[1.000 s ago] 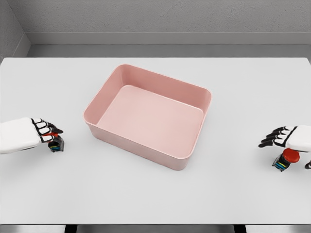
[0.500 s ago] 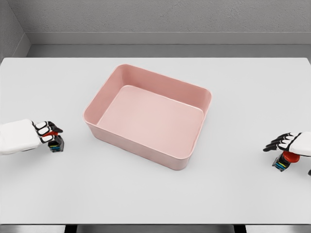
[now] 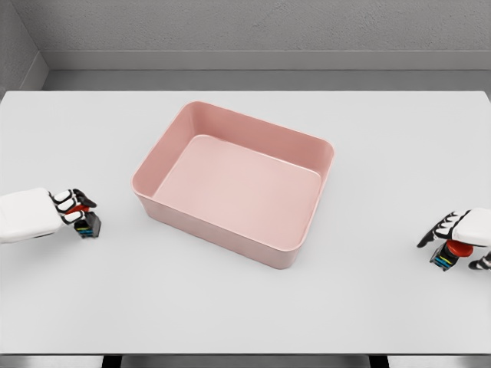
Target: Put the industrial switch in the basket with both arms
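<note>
From the head view I see the pink basket sitting mid-table, a smooth rounded-corner rectangular tub turned at a slant, with nothing inside it; its glossy floor is bare.

At the left edge, my left hand has its fingers curled around a small industrial switch, a dark block with coloured stripes and a bit of red showing under the fingertips. It sits on the table well apart from the basket's left wall.

At the far right, my right hand drapes over a second switch with a red round cap and striped dark base; its fingers bend down around the cap, though I cannot tell whether they truly clamp it.

The white matte table lies open between each hand and the basket, with wide room along the near edge.
</note>
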Available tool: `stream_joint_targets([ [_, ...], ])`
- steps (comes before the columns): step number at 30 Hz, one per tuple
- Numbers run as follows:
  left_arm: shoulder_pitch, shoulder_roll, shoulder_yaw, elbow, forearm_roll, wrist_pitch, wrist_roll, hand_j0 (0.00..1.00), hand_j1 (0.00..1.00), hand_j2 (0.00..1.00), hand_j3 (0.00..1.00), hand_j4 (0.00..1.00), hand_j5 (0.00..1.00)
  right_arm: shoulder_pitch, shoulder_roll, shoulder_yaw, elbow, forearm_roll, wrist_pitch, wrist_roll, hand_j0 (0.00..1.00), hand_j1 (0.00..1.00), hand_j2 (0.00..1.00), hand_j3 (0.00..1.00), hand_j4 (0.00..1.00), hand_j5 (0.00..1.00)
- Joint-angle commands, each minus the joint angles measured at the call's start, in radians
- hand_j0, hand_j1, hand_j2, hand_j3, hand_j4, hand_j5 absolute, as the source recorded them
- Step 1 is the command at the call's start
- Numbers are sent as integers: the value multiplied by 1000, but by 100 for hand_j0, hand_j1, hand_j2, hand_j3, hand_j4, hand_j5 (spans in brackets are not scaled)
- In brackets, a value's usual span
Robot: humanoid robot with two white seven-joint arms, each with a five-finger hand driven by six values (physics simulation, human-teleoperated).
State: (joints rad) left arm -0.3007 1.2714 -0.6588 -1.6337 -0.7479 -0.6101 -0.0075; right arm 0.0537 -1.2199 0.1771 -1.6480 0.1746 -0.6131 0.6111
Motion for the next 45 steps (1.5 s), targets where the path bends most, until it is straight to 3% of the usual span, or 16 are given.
stream_joint_targets([
  [1, 0, 3, 15, 0, 16, -1, 0, 9, 9, 9, 9, 9, 9, 0, -1, 1, -1, -1, 2, 0, 57, 57, 57, 57, 57, 57],
  [9, -11, 0, 93, 3, 44, -1, -2, 9, 9, 9, 9, 9, 9, 2, -1, 1, -3, 0, 2, 0, 47, 47, 47, 47, 47, 47],
  [18, -60, -10, 131, 5, 84, -1, -2, 9, 9, 9, 9, 9, 9, -17, -3, -8, -9, 0, 2, 0, 48, 48, 48, 48, 48, 48],
  [32, -228, -152, 130, -9, 234, -1, -2, 9, 9, 9, 9, 9, 9, -126, -4, -10, -16, -1, 2, 0, 47, 47, 47, 47, 47, 47],
  [41, -271, -270, 110, -72, 231, -1, -5, 9, 9, 9, 9, 9, 9, -221, 17, -7, -58, -3, 2, 0, 47, 47, 47, 47, 47, 47],
  [45, -319, -328, 35, -69, 211, -1, -11, 9, 9, 9, 9, 9, 9, -248, 33, -5, -61, -1, 2, 0, 47, 47, 47, 47, 47, 47],
])
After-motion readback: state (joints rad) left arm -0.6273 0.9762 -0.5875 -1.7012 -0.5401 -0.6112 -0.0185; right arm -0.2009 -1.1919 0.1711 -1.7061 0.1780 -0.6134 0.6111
